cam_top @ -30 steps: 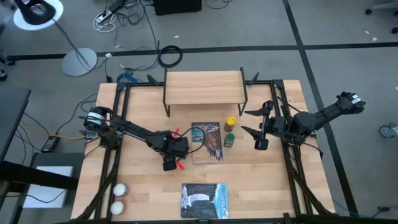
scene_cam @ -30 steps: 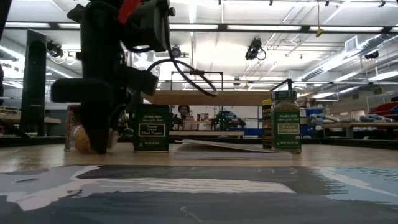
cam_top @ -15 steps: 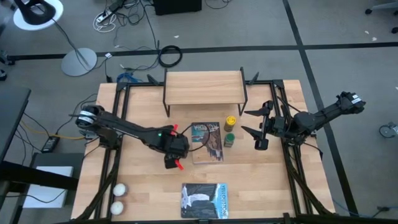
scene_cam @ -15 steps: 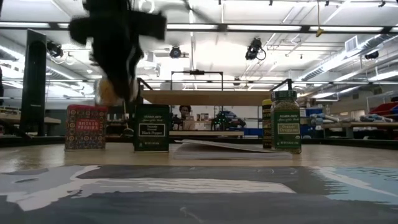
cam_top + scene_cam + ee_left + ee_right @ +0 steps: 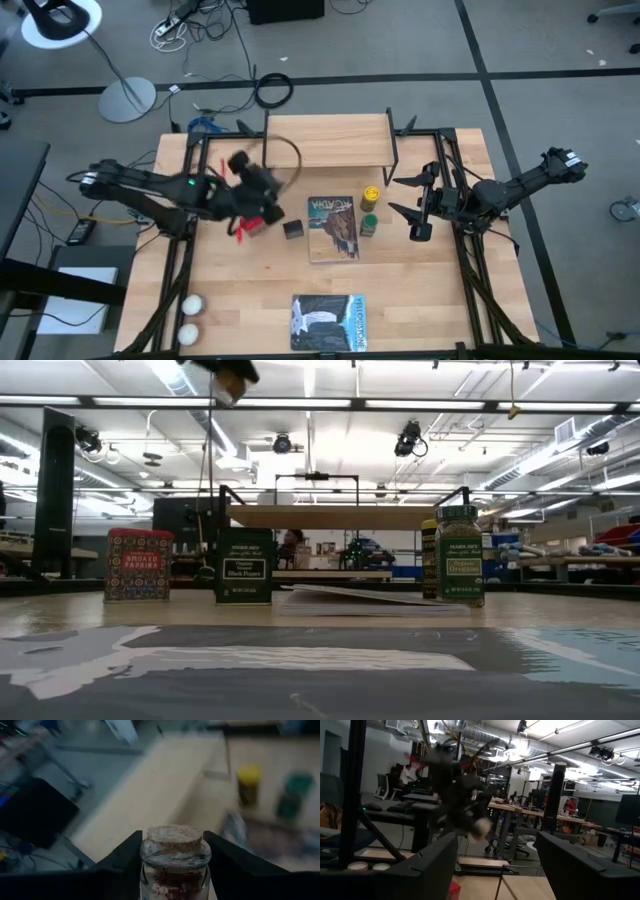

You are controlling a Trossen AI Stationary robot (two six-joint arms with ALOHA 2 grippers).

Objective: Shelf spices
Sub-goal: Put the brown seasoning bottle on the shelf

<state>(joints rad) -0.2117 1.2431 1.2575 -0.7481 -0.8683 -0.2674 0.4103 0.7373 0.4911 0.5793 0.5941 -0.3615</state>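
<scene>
My left gripper (image 5: 175,865) is shut on the tiny pale jar (image 5: 175,862), a glass jar with a cork lid. It is high above the table's left half (image 5: 258,192) and at the top edge of the low view (image 5: 228,372). The shelf (image 5: 327,140) stands at the far middle. On the table stand the red tin (image 5: 138,565), the dark square tin (image 5: 293,229), the green jar (image 5: 368,224) and the yellow-lidded jar (image 5: 371,194). My right gripper (image 5: 408,197) waits open in the air at the right. My left gripper pinches the jar's glass body (image 5: 150,870) just below the cork lid (image 5: 175,836), one finger (image 5: 122,857) on each side. The fingers come from the table's left, slanting a little downward. The jar is lifted clear of the table.
A magazine (image 5: 333,228) lies flat beside the dark tin and the two jars. A second one (image 5: 329,322) lies at the near edge. Two white balls (image 5: 190,318) sit at the near left corner. Bare wood shows between the tins and the near edge.
My left gripper has gone up from the table with the tiny jar, drawn back toward the table's left and far edge, and tipped from pointing down to nearly level. The jar, on the table beside the red tin a second ago, is now lifted high.
</scene>
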